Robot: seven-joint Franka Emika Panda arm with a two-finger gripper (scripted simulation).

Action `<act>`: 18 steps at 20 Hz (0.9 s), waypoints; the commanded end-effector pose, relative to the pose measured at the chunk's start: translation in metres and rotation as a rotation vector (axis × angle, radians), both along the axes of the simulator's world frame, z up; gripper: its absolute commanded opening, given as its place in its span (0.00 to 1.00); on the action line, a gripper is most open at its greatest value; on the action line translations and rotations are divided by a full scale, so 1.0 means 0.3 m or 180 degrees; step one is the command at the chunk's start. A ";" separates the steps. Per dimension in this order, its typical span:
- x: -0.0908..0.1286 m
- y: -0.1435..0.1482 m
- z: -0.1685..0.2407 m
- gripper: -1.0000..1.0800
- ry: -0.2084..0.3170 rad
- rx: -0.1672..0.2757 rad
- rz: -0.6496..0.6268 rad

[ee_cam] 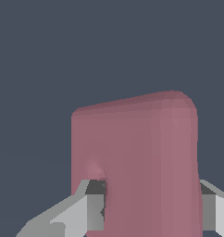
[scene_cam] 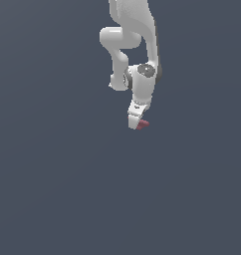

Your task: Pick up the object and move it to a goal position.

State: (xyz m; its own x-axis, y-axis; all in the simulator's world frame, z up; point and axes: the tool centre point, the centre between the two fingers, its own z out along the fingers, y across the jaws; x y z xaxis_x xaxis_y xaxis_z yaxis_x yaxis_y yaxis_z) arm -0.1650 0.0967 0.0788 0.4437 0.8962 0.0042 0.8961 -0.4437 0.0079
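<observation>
A white, glossy jointed robot arm (scene_cam: pixel 135 45) reaches down from the top edge of the exterior view, just right of centre, against a plain slate-grey ground (scene_cam: pixel 53 189) that fills the frame. At the arm's lower end, the white two-fingered gripper (scene_cam: pixel 137 123) is clamped around a small matte maroon-red chunky block with rounded corners (scene_cam: pixel 143 123); only a sliver of the block peeks out from the gripper's tip on the exterior view's right side, the rest masked by the white fingers.

The wrist view shows the hold plainly. The maroon-red block (ee_cam: pixel 141 162) sits between the two grey-and-white fingers (ee_cam: pixel 88 208), one pressed against each of its flanks, with a soft dimple visible in its face close to one finger pad. The block's upper corners are rounded, and its far end juts well beyond the fingertips.

Around the gripper and block, the pictures show nothing but the uniform slate-grey backdrop (ee_cam: pixel 49 55) on every side. No other thing lies near, left, right, or far of the held block, and nothing stands between it and the surrounding open space. Whether the block is touching the grey surface or lifted off it cannot be told, as there is no shadow or contact line in either view.
</observation>
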 end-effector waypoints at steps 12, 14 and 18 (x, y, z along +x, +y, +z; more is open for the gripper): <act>0.071 -0.026 0.195 0.00 0.0010 0.0012 0.0006; 0.090 -0.033 0.247 0.00 0.0012 0.0015 0.0008; 0.133 -0.049 0.364 0.00 0.0014 0.0018 0.0010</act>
State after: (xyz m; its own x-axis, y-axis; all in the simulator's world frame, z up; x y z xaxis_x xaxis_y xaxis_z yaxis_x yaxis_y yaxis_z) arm -0.1296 0.0839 0.1742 0.4413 0.8973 0.0066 0.8973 -0.4414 0.0023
